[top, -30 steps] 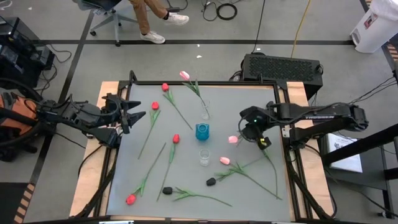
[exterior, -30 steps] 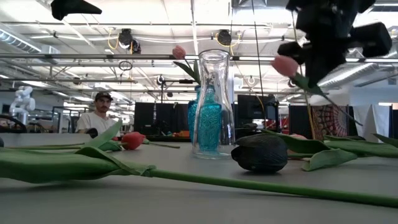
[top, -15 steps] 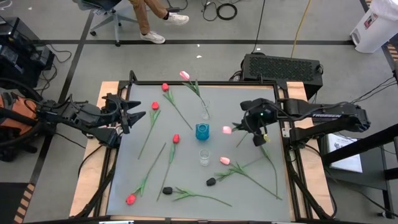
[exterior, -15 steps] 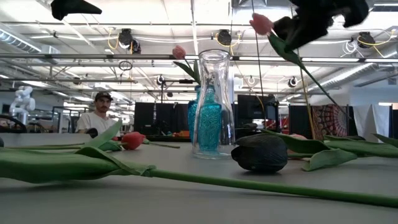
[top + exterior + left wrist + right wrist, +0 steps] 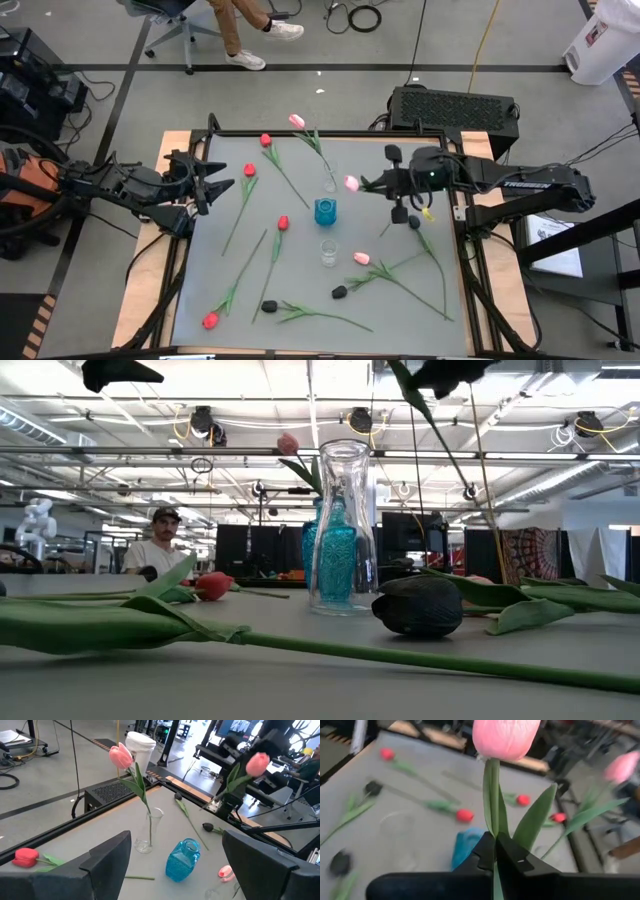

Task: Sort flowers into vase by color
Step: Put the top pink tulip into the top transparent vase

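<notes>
My right gripper (image 5: 393, 186) is shut on a pink tulip (image 5: 351, 183), lifted over the table just right of the small clear vase (image 5: 330, 181). That vase holds another pink tulip (image 5: 297, 121) by its stem. The blue vase (image 5: 325, 211) and a second clear vase (image 5: 328, 252) stand nearer. Red tulips (image 5: 249, 170), black tulips (image 5: 339, 292) and one pink tulip (image 5: 361, 258) lie flat on the table. In the low view, only the held tulip's stem (image 5: 430, 420) shows. My left gripper (image 5: 207, 186) is open at the table's left edge, touching nothing. My right gripper pinches the pink tulip's stem (image 5: 493, 837) between its two fingers (image 5: 512, 857), just below where the leaves branch off. The fingers come level from the table's right, and the head (image 5: 505, 737) stands out beyond their tips. The tulip is lifted clear, its lower stem (image 5: 455, 465) slanting down free.
Tulips lie scattered over the left, near and right parts of the table. A black tulip (image 5: 413, 220) with a long stem lies just near of my right gripper. A person (image 5: 160, 545) sits beyond the table's far side. A dark box (image 5: 452, 108) stands behind the far right corner.
My right gripper has risen and moved toward the table's far and left, toward the small clear vase, turning as it went. The pink tulip has gone with it: its head now points left near that vase and has left the top of the low view.
</notes>
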Robot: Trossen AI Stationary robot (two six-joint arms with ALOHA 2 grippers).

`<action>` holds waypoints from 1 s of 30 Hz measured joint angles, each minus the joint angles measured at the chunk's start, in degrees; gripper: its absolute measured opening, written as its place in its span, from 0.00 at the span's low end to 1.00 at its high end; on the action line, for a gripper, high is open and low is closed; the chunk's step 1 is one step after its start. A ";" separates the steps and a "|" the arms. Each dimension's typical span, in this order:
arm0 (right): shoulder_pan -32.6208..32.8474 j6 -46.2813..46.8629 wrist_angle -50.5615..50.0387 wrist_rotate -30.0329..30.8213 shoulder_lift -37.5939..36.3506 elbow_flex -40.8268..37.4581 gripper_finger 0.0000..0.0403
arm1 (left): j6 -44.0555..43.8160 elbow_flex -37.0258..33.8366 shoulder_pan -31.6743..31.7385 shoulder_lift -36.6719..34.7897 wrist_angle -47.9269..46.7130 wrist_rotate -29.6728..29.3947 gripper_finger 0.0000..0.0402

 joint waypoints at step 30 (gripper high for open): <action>-15.40 5.35 12.78 -0.74 -8.71 -0.02 0.00 | 0.00 0.00 0.00 0.00 0.00 0.00 0.80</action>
